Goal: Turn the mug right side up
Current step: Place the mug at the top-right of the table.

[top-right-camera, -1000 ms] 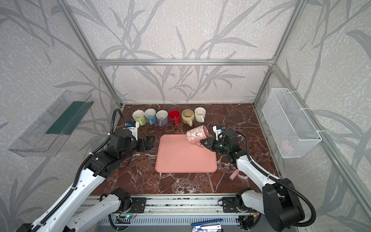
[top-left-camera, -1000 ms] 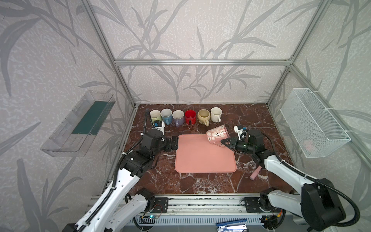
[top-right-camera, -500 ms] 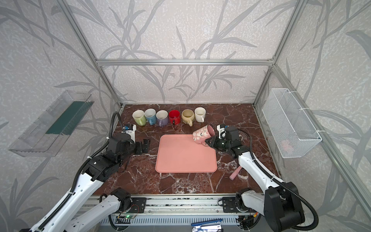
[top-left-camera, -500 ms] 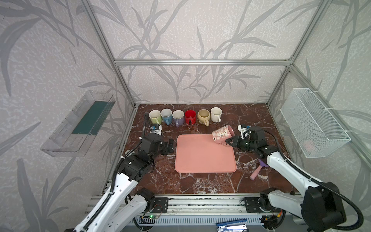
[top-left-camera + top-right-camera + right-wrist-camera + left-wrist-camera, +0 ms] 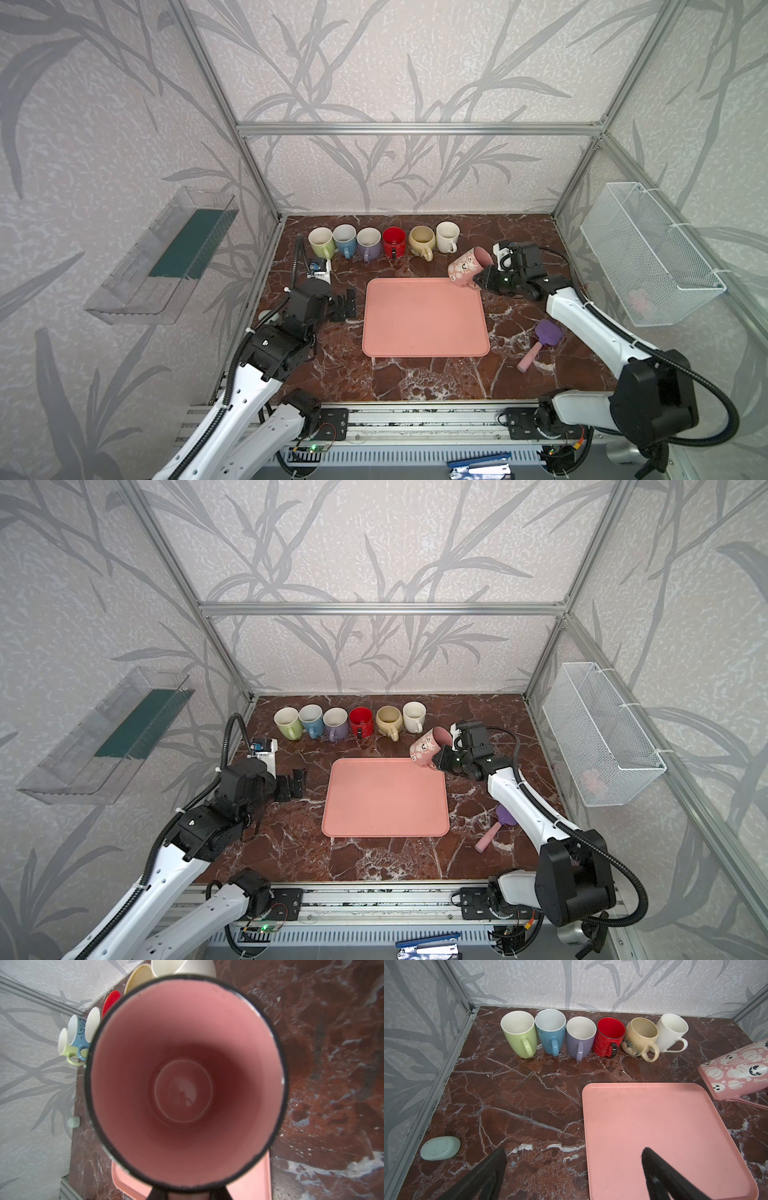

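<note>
Since a second ago my right tool has shifted the mug a little rightward, out to the back right corner of the tray. My left tool has eased back and sits spread and empty by the tray's left edge. The right tool is clenched on the mug's handle side, though the exact hold is hidden. I cannot tell whether the mug touches the tray. Its long axis slants from the base, low and toward the tray, up to the mouth, which faces straight at my right wrist. I judge the base must swing under before the mug meets the worktop.
</note>
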